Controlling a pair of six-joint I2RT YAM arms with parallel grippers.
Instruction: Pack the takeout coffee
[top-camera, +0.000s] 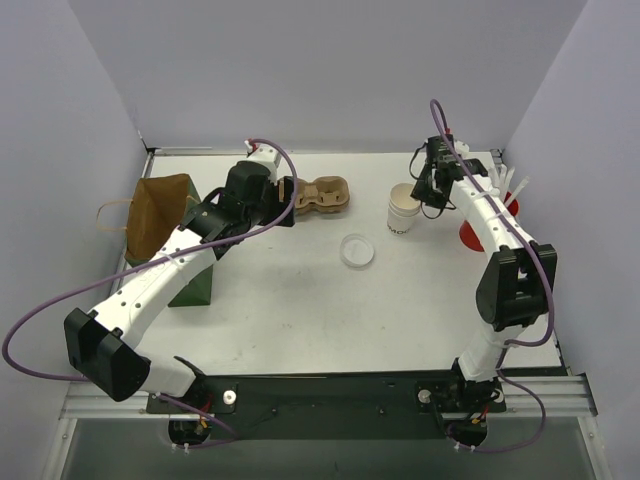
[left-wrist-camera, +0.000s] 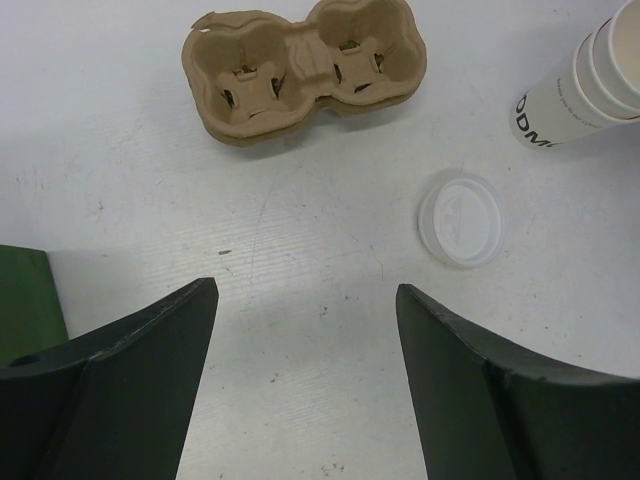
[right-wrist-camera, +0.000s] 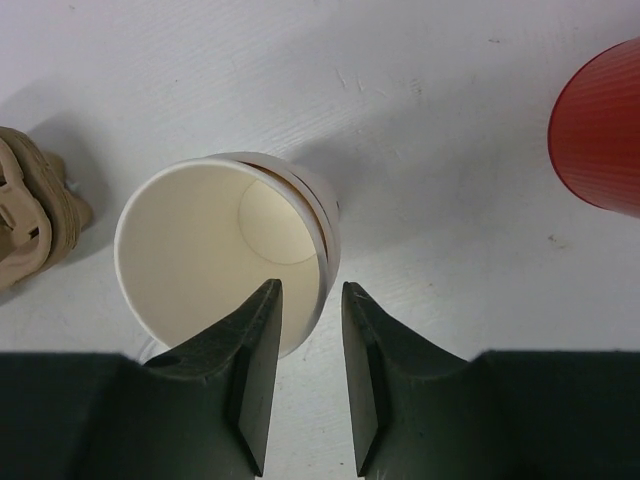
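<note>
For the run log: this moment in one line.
left gripper open, empty | right gripper astride cup rim | lid on table | carrier empty

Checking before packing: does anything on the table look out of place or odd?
The cups stand nested, one inside the other, uncovered. One lid lies loose on the table, apart from them. The carrier is empty.

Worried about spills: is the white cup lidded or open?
Open, lid off: the cup shows its empty inside; a lid lies apart on the table.
</note>
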